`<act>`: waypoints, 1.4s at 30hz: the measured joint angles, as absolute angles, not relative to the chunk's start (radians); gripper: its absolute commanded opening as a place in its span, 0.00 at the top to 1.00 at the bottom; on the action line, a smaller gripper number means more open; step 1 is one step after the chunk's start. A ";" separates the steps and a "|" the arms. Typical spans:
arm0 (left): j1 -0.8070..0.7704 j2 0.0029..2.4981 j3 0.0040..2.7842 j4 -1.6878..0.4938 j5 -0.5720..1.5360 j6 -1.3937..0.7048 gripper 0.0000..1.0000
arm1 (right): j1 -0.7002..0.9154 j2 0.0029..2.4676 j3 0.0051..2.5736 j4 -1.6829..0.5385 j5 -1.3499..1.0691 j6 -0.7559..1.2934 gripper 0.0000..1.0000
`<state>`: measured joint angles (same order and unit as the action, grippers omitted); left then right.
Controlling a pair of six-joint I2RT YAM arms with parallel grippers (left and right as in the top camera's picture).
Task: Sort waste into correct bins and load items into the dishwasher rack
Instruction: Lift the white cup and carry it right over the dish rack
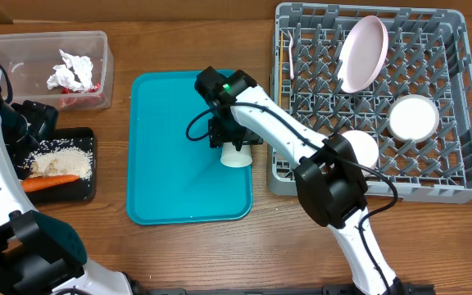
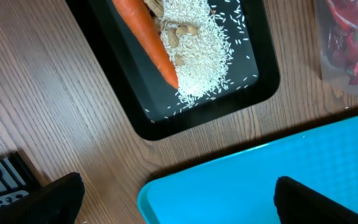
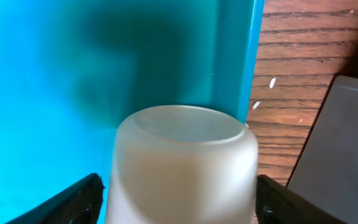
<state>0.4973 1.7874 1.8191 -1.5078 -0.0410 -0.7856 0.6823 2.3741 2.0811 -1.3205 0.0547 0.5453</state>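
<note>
The grey dishwasher rack (image 1: 433,65) fills the upper right of the overhead view, already holding the pale pink plate (image 1: 361,53) on edge and two white bowls (image 1: 414,117) (image 1: 359,147). The teal tray (image 1: 170,180) lies at centre. At upper left the clear tub (image 1: 23,57) holds crumpled tissue (image 1: 70,70) and a red wrapper (image 1: 88,88). Below it the black tray (image 1: 84,176) carries rice (image 1: 64,156) and the carrot stick (image 1: 49,182). The left gripper (image 2: 179,205) hangs spread wide and empty over the table between black tray and teal tray. The right gripper (image 3: 179,199) pinches the white cup (image 3: 185,162), a finger against each side, with the cup on the teal tray near its right edge, close to the rack's left wall. The cup looks smooth and round, so a light or off-centre pinch could let it swivel or slip when raised. The rack's wall stands close, so a low carry could knock the cup loose or strike the nearer bowl.
</note>
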 measured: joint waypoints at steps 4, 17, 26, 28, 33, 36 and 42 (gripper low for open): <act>0.497 1.787 1.819 -1.508 -0.041 -0.786 0.00 | 0.688 2.372 2.082 -1.324 0.055 0.547 0.55; 0.497 1.787 1.819 -1.508 -0.041 -0.786 0.00 | 0.688 2.382 2.164 -1.428 0.054 0.550 0.56; 0.497 1.787 1.819 -1.508 -0.041 -0.786 0.00 | 0.684 2.386 2.532 -1.602 0.062 0.528 0.56; 0.497 1.787 1.819 -1.508 -0.041 -0.786 0.00 | 0.677 2.386 2.627 -1.655 0.082 0.523 0.56; 0.497 1.787 1.819 -1.508 -0.041 -0.786 0.00 | 0.598 2.375 2.801 -1.692 0.105 0.492 0.56; 0.497 1.787 1.819 -1.508 -0.041 -0.786 0.00 | 0.507 2.355 2.819 -1.692 0.110 0.474 0.56; 0.497 1.787 1.819 -1.508 -0.041 -0.786 0.00 | 0.303 2.323 2.819 -1.694 0.120 0.421 0.55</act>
